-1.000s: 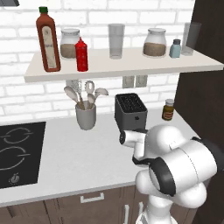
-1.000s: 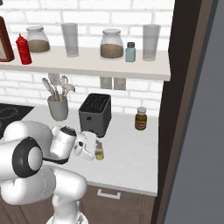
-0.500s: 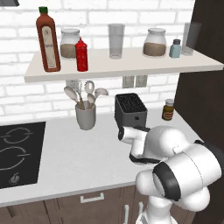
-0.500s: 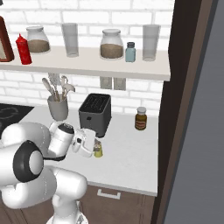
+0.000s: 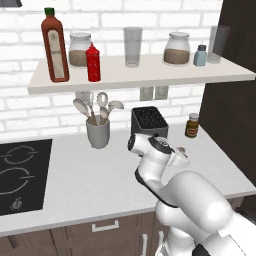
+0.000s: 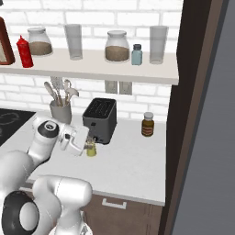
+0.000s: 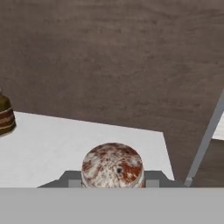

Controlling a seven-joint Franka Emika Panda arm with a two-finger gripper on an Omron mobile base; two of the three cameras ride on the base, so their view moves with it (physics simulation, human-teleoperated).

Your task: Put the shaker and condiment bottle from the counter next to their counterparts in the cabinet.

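Note:
The yellow-olive shaker (image 6: 91, 148) stands on the white counter (image 6: 133, 165) just in front of the black toaster, and its speckled cap (image 7: 113, 165) sits between my fingers (image 7: 154, 176). My gripper (image 6: 90, 146) is shut on the shaker, low over the counter. On the white shelf (image 5: 150, 76) the red condiment bottle (image 5: 93, 62) stands beside the tall dark-red bottle (image 5: 55, 45). The pale blue shaker (image 5: 200, 55) is at the shelf's right end, also seen in the right base view (image 6: 137, 54).
The toaster (image 6: 99, 120) is right behind the shaker. A utensil holder (image 5: 98, 132) stands to the left, an amber jar (image 6: 147, 124) to the right by the dark cabinet wall (image 6: 183, 114). Glasses and jars (image 5: 178, 49) crowd the shelf. The cooktop (image 5: 20, 175) lies far left.
The fingers have closed from half open onto the shaker. The arm has moved closer to the toaster; the shaker has moved with it.

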